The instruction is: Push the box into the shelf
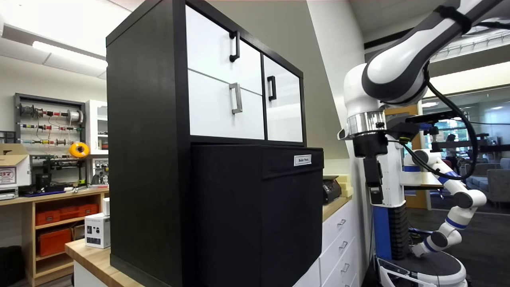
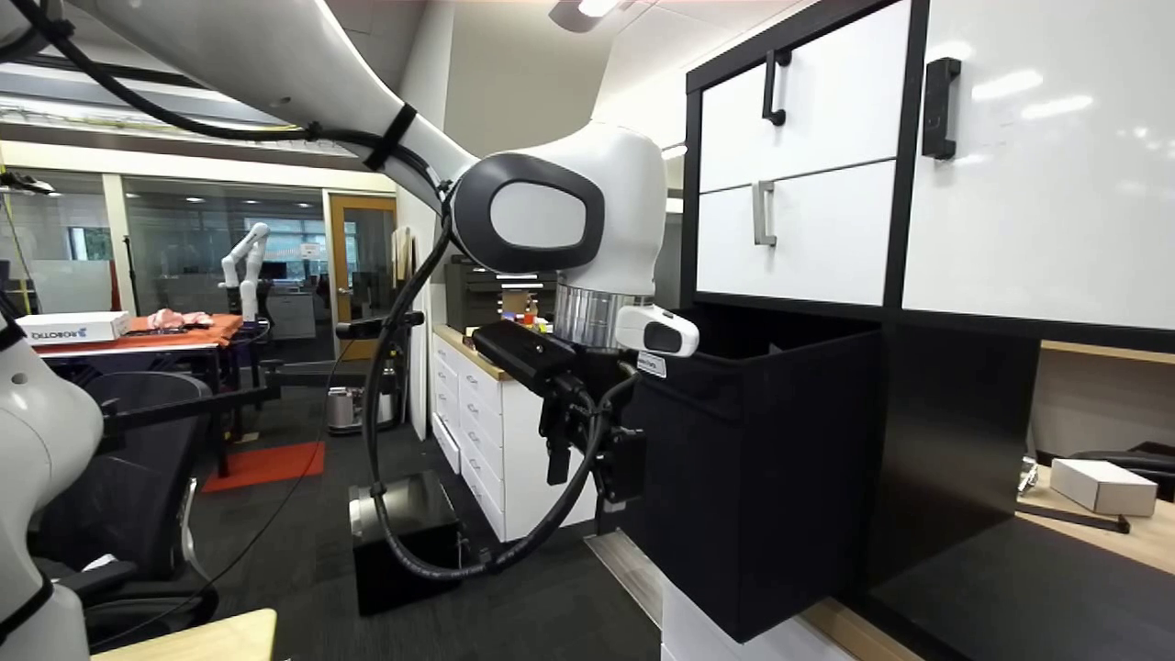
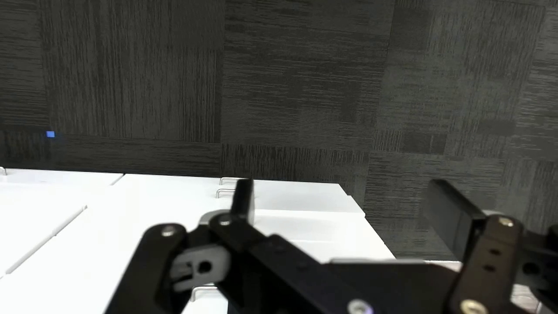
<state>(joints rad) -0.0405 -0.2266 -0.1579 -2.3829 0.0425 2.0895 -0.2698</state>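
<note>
Near the claw [image 3: 343,200], with a gap showing between, the box [image 1: 291,215] is parked only partway into the shelf [image 1: 145,139], front end jutting out below the white drawer fronts [image 1: 211,115]. Its small label [image 1: 302,160] is stuck up top on the face turned toward the claw. The claw's fingers [image 3: 453,222] are spread pretty wide, and past them dark carpet [image 3: 296,87] and a white drawer counter [image 3: 148,205] can be seen.
</note>
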